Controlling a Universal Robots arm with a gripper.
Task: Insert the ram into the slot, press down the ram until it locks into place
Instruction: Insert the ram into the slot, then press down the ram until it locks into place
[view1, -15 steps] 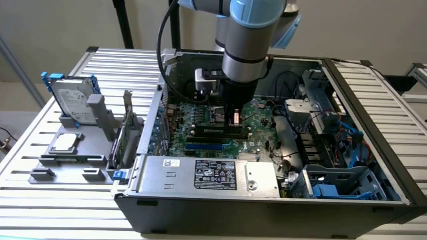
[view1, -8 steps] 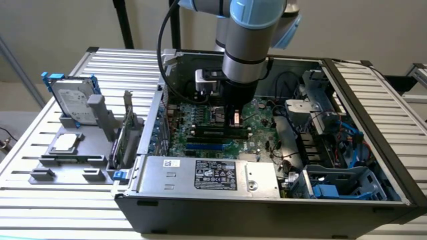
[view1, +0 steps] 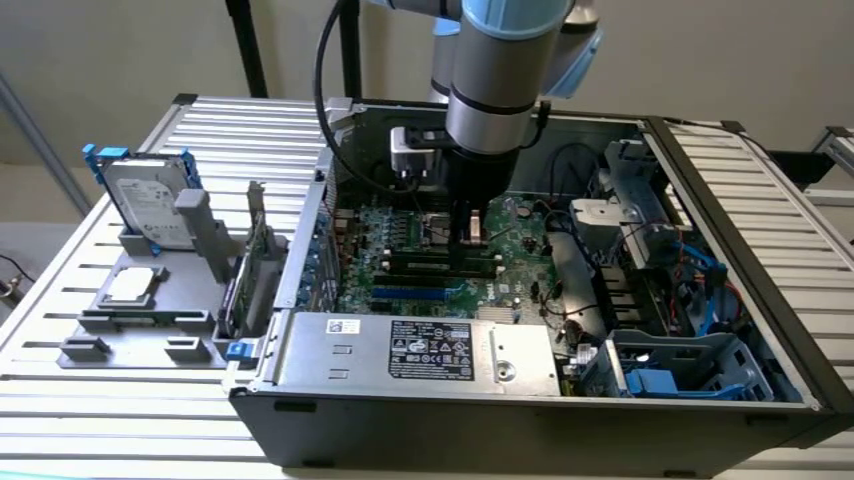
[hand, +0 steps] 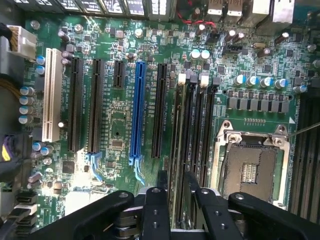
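The gripper (hand: 177, 177), its 2 fingers parted, holds nothing; the ram (hand: 178, 135) stands upright along the slot (hand: 182, 79), likely so it seats squarely.

Ext. high oblique; wrist close overhead.

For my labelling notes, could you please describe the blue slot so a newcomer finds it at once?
Inside the open computer case lies the green motherboard. Among its long parallel slots stands the blue slot, the only blue one: black slots flank it.
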